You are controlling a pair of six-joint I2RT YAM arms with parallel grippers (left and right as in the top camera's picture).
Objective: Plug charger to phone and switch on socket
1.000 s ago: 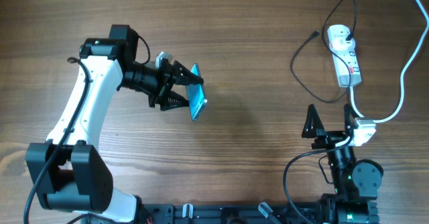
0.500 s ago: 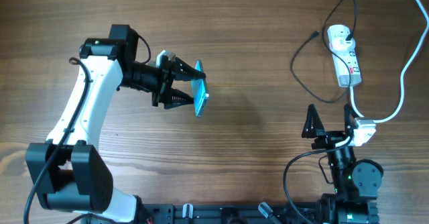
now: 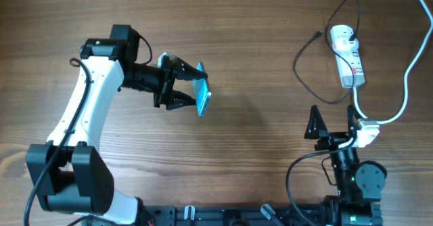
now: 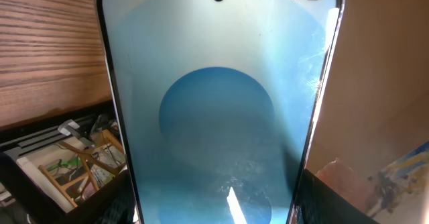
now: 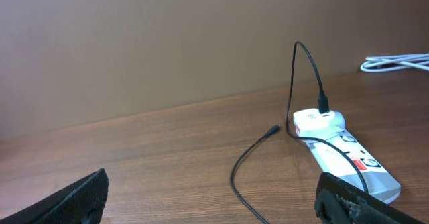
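My left gripper [image 3: 191, 88] is shut on the phone [image 3: 201, 97], holding it on edge above the table left of centre; its cyan screen fills the left wrist view [image 4: 218, 110] between the two fingers. The white socket [image 3: 348, 55] lies at the far right and shows in the right wrist view [image 5: 342, 153]. The thin black charger cable [image 3: 302, 74] loops left of the socket, its plug tip [image 3: 317, 34] lying free on the table; the tip shows in the right wrist view [image 5: 273, 129]. My right gripper [image 3: 333, 127] is open and empty near the front right, its fingers wide apart [image 5: 214, 200].
A thick white cord [image 3: 406, 77] runs from the socket's near end to the right edge and the far right corner. A white camera sits on my right wrist. The black arm bases stand along the front edge.
My left gripper has lifted and turned the phone slightly, moving it a little up and to the right. The right arm has not moved.
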